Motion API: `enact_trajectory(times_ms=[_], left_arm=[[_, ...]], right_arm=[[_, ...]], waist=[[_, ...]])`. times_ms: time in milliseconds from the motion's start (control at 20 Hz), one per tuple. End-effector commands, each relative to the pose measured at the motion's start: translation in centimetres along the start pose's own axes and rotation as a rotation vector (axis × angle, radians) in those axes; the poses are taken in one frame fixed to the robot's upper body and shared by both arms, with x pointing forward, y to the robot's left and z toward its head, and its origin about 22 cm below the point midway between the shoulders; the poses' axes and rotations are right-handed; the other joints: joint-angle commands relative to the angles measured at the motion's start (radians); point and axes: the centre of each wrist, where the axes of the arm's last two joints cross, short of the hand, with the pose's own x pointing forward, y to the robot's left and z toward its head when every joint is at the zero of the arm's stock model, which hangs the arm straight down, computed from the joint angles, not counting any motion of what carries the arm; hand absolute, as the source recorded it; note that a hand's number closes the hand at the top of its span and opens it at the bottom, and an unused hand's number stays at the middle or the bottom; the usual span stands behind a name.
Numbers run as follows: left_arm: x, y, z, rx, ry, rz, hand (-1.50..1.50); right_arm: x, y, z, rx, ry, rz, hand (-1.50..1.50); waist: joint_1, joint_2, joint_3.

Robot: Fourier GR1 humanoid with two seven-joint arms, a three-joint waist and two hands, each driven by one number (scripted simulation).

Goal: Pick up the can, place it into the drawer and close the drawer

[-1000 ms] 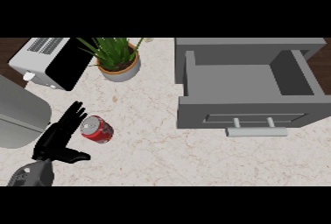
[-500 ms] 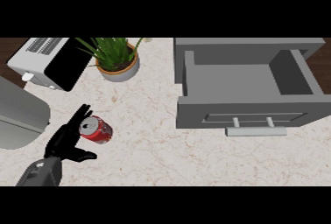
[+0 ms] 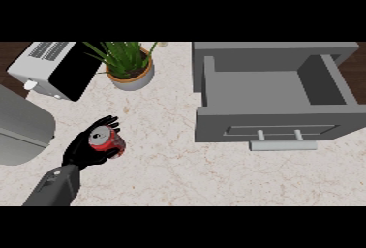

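A red can (image 3: 109, 141) with a silver top lies tilted in my left hand (image 3: 81, 153) at the counter's left side. The black fingers and thumb curl round the can from the left and below. The grey forearm (image 3: 52, 187) comes in from the lower left. The grey drawer (image 3: 267, 130) stands pulled open at the right, far from the can, and its inside looks bare. Its bar handle (image 3: 282, 145) faces the view's lower edge. My right hand shows nowhere.
A potted green plant (image 3: 130, 71) stands behind the can. A white and black toaster (image 3: 53, 69) sits at the back left. A large grey rounded object (image 3: 20, 128) lies at the left edge. Speckled counter (image 3: 178, 174) spreads between can and drawer.
The left hand has gone from open beside the can to curled round it. The can now sits tilted in the hand, at about the same spot in the view.
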Motion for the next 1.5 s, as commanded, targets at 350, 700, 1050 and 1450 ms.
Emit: enact_trajectory(times_ms=[350, 700, 1050, 1450], left_arm=[[1.8, -2.7, -2.9, -0.193, -0.06, 0.064, 1.5], [0.1, -4.7, -2.2, 0.073, -0.174, 0.101, 1.5], [4.3, -8.0, -3.5, 0.194, -0.28, 0.108, 1.5], [12.0, -14.0, -4.4, 0.134, -0.356, 0.039, 1.5]], right_arm=[[0.2, 0.6, 0.6, -0.015, 0.012, -0.015, -1.5], [1.3, 1.3, 1.0, -0.03, 0.004, -0.015, -1.5], [1.3, 1.1, 2.3, -0.03, 0.004, -0.014, -1.5], [1.2, 2.0, 1.1, -0.031, 0.015, -0.03, -1.5]], waist=[[0.01, -0.004, 0.001], [0.014, -0.007, 0.002], [0.021, -0.012, 0.003], [0.017, -0.009, 0.002]])
